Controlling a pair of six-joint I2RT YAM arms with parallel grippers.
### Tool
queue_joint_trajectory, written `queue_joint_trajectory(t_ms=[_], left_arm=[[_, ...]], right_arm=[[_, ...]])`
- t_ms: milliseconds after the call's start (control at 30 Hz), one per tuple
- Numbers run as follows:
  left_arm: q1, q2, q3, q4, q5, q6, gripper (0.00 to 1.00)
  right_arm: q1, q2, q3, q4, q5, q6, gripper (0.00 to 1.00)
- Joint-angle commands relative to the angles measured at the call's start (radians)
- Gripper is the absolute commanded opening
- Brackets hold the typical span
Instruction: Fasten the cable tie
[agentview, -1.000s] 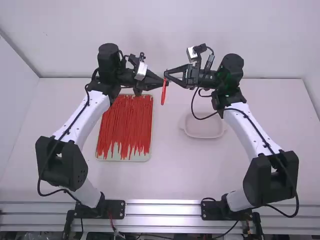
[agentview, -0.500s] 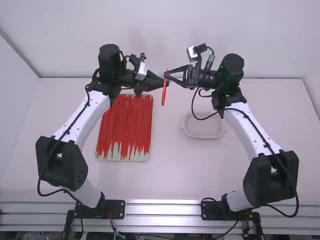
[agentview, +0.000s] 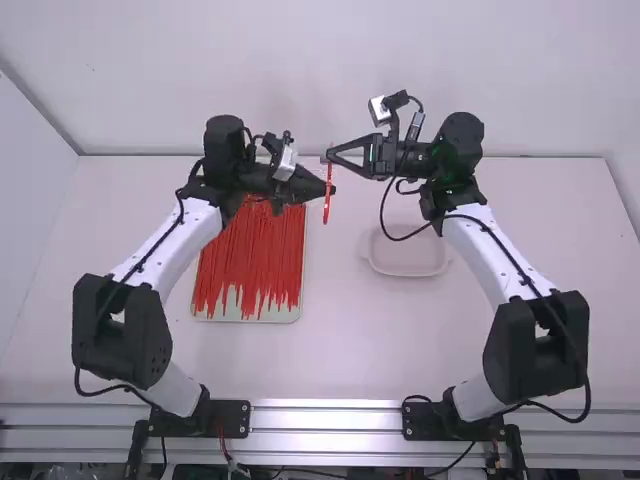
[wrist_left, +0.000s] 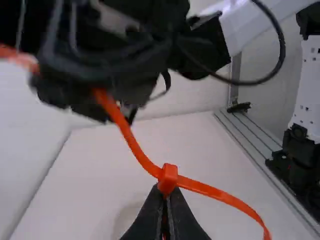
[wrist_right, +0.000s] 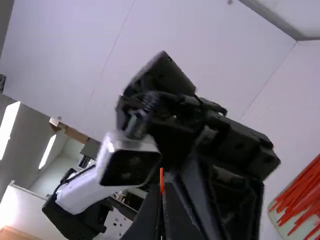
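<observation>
Where the two arms meet over the far middle of the table (agentview: 340, 350), a red cable tie (agentview: 327, 195) hangs upright in the air between them, held clear of the surface. It sits just beyond the far right corner of the tray (agentview: 250, 319). The left gripper (agentview: 322, 185) comes at it from the left with its fingers pinched tight on the tie's square head (wrist_left: 168, 176). In the left wrist view the strap curves away from that head on both sides. One end rises into the dark right gripper, and the other trails off as a free tail. The right gripper (agentview: 329, 157) comes in from the right and a little higher, its fingers (wrist_right: 152, 212) pressed together on a thin strip of the red strap. The tray holds a dense bed of loose red ties (agentview: 250, 255) lying lengthwise. A shallow white dish (agentview: 405, 272) rests on the table to the tray's right, below the right arm.
</observation>
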Motion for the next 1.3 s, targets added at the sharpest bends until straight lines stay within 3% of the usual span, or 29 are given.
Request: queue_joint_trajectory(t_ms=[0,367,600,733,800,833,867,933,1067,1133,1167,1200,1267], left_arm=[[-0.005,0.026,-0.086,-0.018,-0.017,-0.029,0.02],[-0.005,0.026,-0.254,-0.019,-0.013,-0.087,0.02],[-0.006,0.026,-0.284,-0.020,-0.013,-0.106,0.02],[-0.005,0.014,-0.283,0.045,0.014,-0.179,0.02],[-0.005,0.006,-0.283,0.097,0.050,-0.216,0.02],[-0.005,-0.005,-0.283,0.178,0.075,-0.287,0.02],[-0.005,-0.010,-0.283,0.205,0.074,-0.318,0.02],[-0.005,-0.032,-0.283,0.370,0.067,-0.469,0.02],[-0.005,-0.059,-0.283,0.601,0.063,-0.663,0.02],[-0.005,-0.064,-0.283,0.806,0.063,-0.822,0.02],[-0.005,-0.064,-0.283,0.920,0.057,-0.906,0.03],[-0.005,-0.064,-0.283,0.956,0.051,-0.933,0.02],[-0.005,-0.064,-0.283,1.192,0.029,-1.111,0.02]], right_arm=[[-0.012,-0.031,0.037,0.035,0.043,0.040,0.00],[-0.024,-0.031,0.037,0.074,0.043,0.084,0.00],[-0.062,-0.031,0.037,0.224,0.040,0.191,0.00],[-0.068,-0.031,0.037,0.213,0.026,0.187,0.00],[-0.073,-0.031,0.037,0.214,0.014,0.181,0.07],[-0.072,-0.031,0.037,0.214,-0.001,0.181,0.23],[-0.072,-0.031,0.037,0.214,-0.005,0.181,0.27],[-0.071,-0.031,0.037,0.214,-0.025,0.158,0.46],[-0.073,-0.031,0.037,0.214,-0.050,0.159,0.58],[-0.072,-0.031,0.037,0.214,-0.068,0.159,0.72],[-0.069,-0.031,0.037,0.214,-0.075,0.159,0.98],[-0.068,-0.031,0.037,0.214,-0.078,0.159,0.98],[-0.057,-0.031,0.037,0.214,-0.087,0.159,0.98]])
